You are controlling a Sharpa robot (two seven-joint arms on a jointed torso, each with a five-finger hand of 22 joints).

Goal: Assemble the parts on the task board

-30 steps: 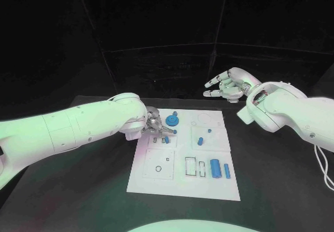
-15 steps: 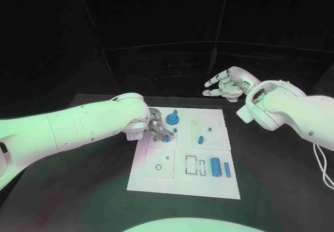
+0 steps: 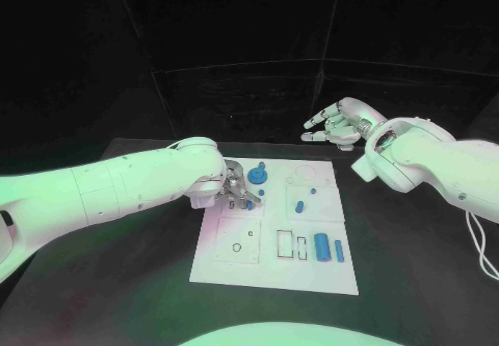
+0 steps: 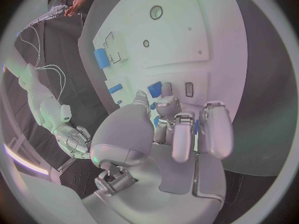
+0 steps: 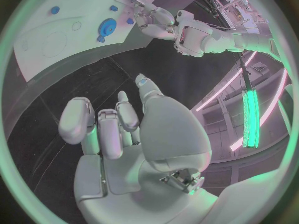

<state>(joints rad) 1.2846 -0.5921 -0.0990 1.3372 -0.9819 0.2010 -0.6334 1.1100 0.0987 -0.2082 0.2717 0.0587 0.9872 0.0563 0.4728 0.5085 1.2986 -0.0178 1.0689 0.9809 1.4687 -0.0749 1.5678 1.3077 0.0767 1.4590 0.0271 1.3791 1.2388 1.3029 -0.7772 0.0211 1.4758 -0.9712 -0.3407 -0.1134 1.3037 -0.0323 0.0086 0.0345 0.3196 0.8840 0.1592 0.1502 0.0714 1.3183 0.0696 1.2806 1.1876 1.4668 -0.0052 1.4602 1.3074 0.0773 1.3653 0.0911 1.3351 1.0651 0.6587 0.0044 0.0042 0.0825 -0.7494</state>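
The white task board (image 3: 260,245) lies mid-table. My left hand (image 3: 235,189) is low over its far left corner. Its thumb and a finger (image 4: 166,90) hover over a small blue part (image 4: 154,88) that stands at the board (image 4: 187,40); the same part (image 3: 249,205) shows beside a slot. A blue gear (image 3: 258,177) sits just right of that hand. My right hand (image 3: 334,124) hangs raised beyond the board's far right corner, fingers apart and holding nothing. The right hand (image 5: 118,129) also looks down on the board (image 5: 56,40), the gear (image 5: 107,25) and the left hand (image 5: 156,21).
Two small blue pieces (image 3: 298,208) (image 3: 312,192) lie right of the gear. A blue cylinder (image 3: 321,247) and a thinner blue bar (image 3: 338,251) lie near the board's near right, beside rectangular slots (image 3: 284,245). Black table (image 3: 416,267) surrounds the board.
My left hand has shifted slightly toward the small blue part. The right hand has stayed raised, drifting a little.
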